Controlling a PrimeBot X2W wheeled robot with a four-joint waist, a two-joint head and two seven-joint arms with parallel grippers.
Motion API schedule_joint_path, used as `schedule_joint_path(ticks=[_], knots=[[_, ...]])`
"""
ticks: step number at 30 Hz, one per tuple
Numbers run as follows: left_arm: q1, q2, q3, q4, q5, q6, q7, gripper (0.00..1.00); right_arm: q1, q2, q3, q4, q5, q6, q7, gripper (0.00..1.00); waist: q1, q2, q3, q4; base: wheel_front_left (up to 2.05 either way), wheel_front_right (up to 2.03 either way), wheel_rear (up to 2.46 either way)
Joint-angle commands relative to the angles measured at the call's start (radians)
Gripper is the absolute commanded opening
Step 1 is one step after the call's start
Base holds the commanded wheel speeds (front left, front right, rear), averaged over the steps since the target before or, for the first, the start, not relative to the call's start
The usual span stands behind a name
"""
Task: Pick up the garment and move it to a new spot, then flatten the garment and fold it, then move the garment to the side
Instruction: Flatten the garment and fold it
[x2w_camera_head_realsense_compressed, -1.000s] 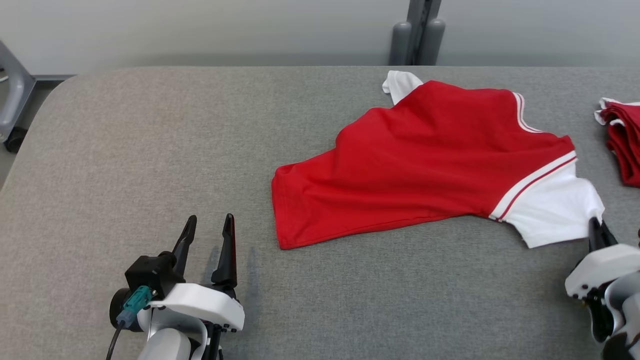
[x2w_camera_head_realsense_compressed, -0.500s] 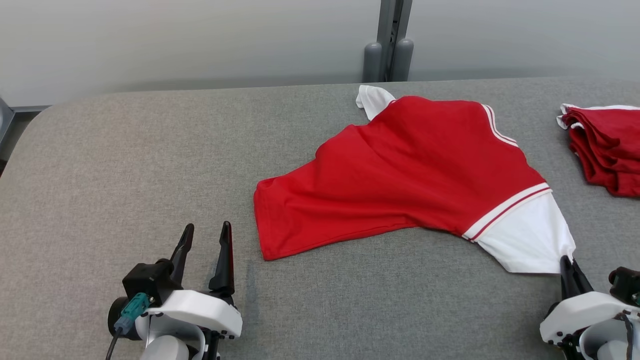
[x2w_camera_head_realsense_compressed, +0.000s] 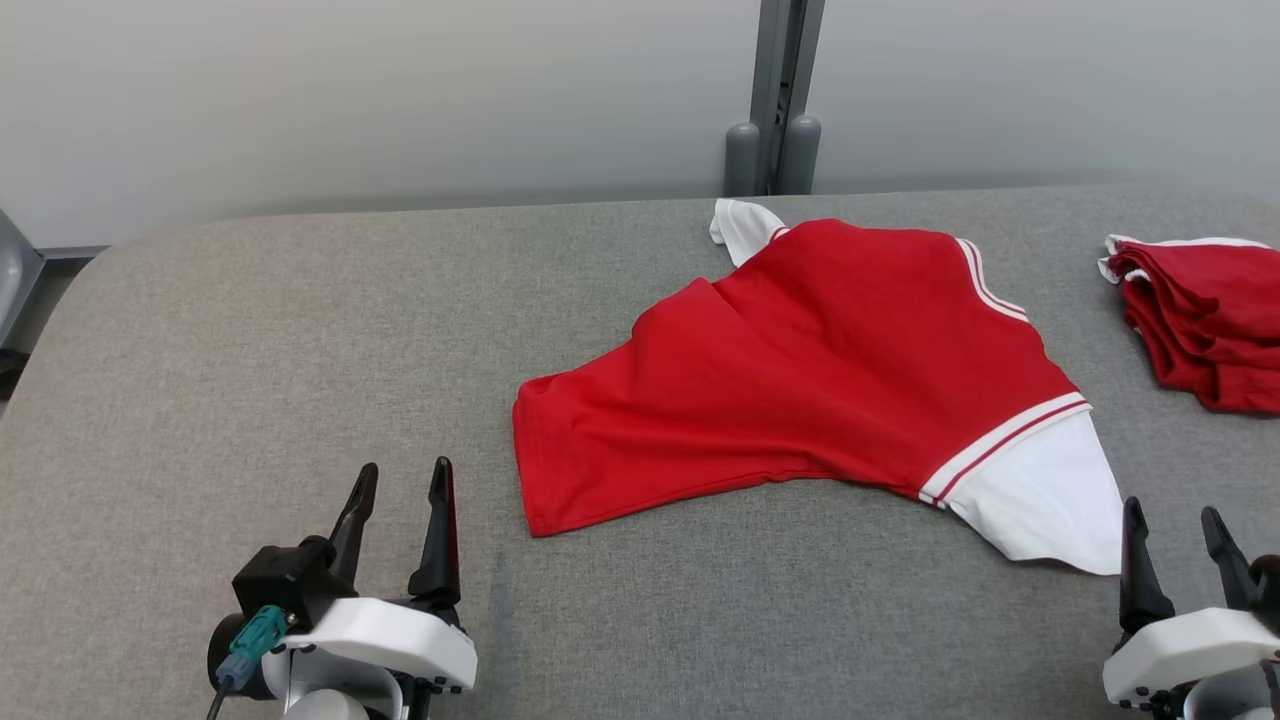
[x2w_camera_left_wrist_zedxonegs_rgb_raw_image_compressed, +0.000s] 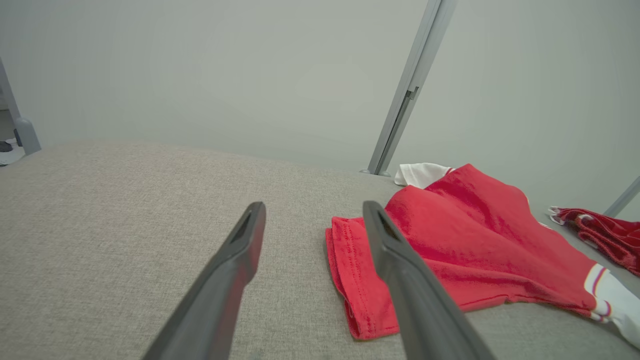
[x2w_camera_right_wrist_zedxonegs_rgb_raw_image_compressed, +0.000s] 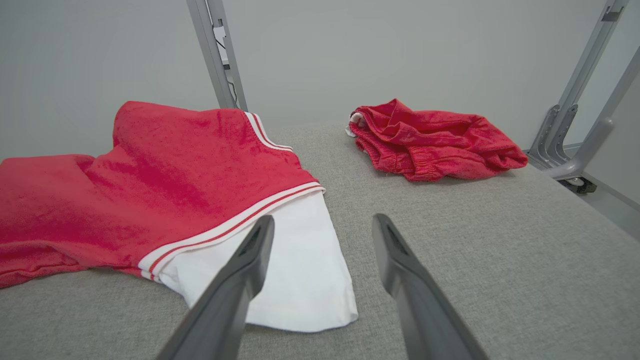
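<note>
Right gripper (x2w_camera_head_realsense_compressed: 1172, 535) has let go of sleeve (x2w_camera_head_realsense_compressed: 1040, 500); jaws now wide, just beside it; left gripper (x2w_camera_head_realsense_compressed: 404, 480) jaws wide, empty, near hem (x2w_camera_head_realsense_compressed: 532, 470); shirt (x2w_camera_head_realsense_compressed: 800, 380) lies rumpled on tabletop (x2w_camera_head_realsense_compressed: 300, 330), right of centre; fabric likely light, limp, drapes; best hold probably hem corners or shoulders, pinched with both arms.

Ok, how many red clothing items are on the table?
2. A red shirt with white sleeves lies spread out on the grey table; a bunched red pile sits by its right edge, apart from the shirt. That pile may hold more than one piece.
</note>
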Motion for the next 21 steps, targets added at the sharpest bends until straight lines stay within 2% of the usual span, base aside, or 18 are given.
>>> schedule_joint_path(ticks=[1, 11, 21], knots=[[0.005, 0.004, 0.003, -0.010, -0.004, -0.002, -0.001, 1.00, 0.015, 0.003, 0.001, -0.031, -0.012, 0.000, -0.007, 1.00, 0.0000, 0.0000, -0.008, 0.000, 0.00, 0.00, 0.00], [0.022, 0.004, -0.017, -0.030, 0.011, -0.004, -0.001, 1.00, 0.075, 0.018, 0.074, -0.246, -0.048, 0.000, 0.008, 1.00, 0.0000, 0.0000, -0.057, 0.014, 0.00, 0.00, 0.00], [0.067, 0.004, -0.017, -0.046, 0.024, -0.006, -0.001, 1.00, 0.127, 0.018, 0.137, -0.319, 0.016, 0.000, 0.011, 1.00, 0.0000, 0.0000, -0.081, 0.041, 0.00, 0.00, 0.00]])
